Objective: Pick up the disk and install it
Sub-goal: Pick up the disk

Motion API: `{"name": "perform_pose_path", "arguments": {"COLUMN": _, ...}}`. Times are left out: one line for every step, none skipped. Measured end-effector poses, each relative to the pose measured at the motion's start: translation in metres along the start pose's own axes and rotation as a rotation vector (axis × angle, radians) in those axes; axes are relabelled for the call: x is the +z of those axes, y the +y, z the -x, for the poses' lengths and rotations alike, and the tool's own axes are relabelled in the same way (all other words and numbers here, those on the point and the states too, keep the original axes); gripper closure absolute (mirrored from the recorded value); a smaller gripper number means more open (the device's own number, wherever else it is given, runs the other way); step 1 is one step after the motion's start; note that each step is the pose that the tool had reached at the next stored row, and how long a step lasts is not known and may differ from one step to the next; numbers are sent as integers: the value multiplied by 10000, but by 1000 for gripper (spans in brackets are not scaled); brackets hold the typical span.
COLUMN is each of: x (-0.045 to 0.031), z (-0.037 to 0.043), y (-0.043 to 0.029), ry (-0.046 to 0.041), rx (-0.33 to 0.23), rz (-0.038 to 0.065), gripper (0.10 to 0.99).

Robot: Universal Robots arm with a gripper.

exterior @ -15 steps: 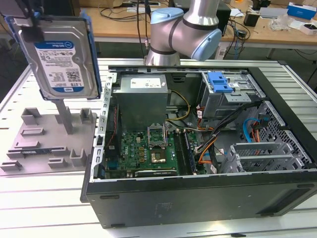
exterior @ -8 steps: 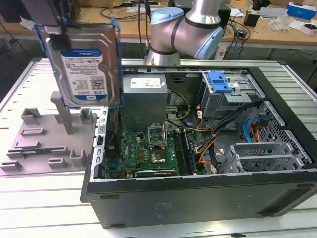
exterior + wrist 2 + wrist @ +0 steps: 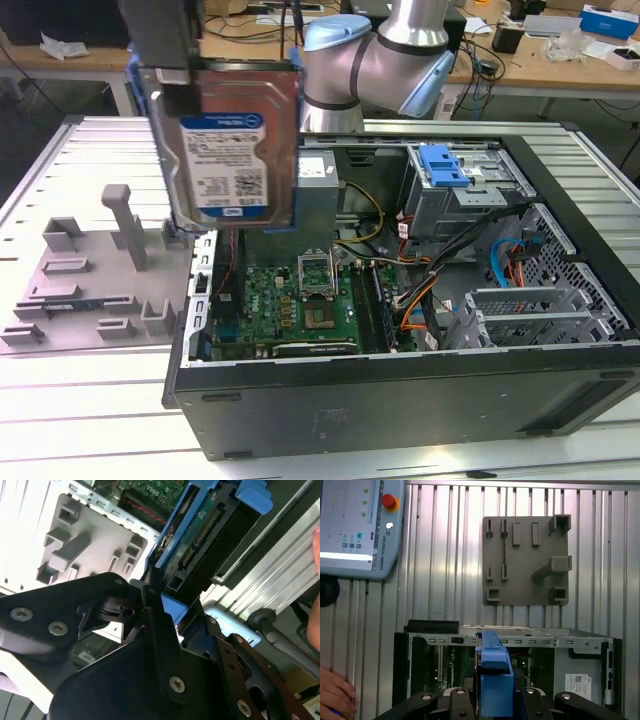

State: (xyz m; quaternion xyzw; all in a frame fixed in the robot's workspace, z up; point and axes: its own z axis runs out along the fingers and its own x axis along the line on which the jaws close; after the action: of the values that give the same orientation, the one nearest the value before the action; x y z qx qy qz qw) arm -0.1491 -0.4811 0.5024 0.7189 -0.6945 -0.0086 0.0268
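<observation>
Ribbed metal surface (image 3: 100, 420) carries an open computer case (image 3: 400, 400), with a grey fixture plate (image 3: 90, 270) beside it. The disk (image 3: 235, 150) hangs upright in the air over the case's edge on the exterior view's left, label outward. The claw (image 3: 492, 697) is clamped on its blue caddy. The hold looks narrow, so a knock against the case wall or the drive cage (image 3: 455, 200) could twist the disk loose. The caddy masks where the claw's pads bite, and the cage's slot is hard to make out.

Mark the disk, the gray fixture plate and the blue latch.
disk (image 3: 228, 165): exterior view, on its white-and-blue label.
fixture plate (image 3: 517, 577): first wrist view, on its bare flat middle.
blue latch (image 3: 443, 165): exterior view, on its centre.
</observation>
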Motion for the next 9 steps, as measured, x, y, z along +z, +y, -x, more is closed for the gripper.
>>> {"name": "perform_pose_path", "arguments": {"x": -2, "z": -27, "y": -53, "ry": -1, "rx": 0, "rz": 3, "gripper": 718}}
{"name": "perform_pose_path", "arguments": {"x": -4, "z": -60, "y": -121, "ry": -1, "rx": -1, "rz": 8, "gripper": 718}}
{"name": "perform_pose_path", "arguments": {"x": -6, "z": -82, "y": -166, "ry": -1, "rx": 0, "rz": 12, "gripper": 718}}
{"name": "perform_pose_path", "arguments": {"x": -8, "z": -109, "y": -222, "ry": -1, "rx": -2, "rz": 15, "gripper": 718}}
{"name": "perform_pose_path", "arguments": {"x": -11, "z": -136, "y": -277, "ry": -1, "rx": -1, "rz": 21, "gripper": 718}}
{"name": "perform_pose_path", "arguments": {"x": -12, "z": -161, "y": -328, "ry": -1, "rx": -1, "rz": 24, "gripper": 718}}
{"name": "perform_pose_path", "arguments": {"x": -15, "z": -195, "y": -398, "ry": -2, "rx": -1, "rz": 29, "gripper": 718}}
{"name": "perform_pose_path", "arguments": {"x": -19, "z": -232, "y": -484, "ry": -1, "rx": -2, "rz": 35, "gripper": 718}}
{"name": "perform_pose_path", "arguments": {"x": -23, "z": -272, "y": -587, "ry": -2, "rx": -1, "rz": 42, "gripper": 718}}
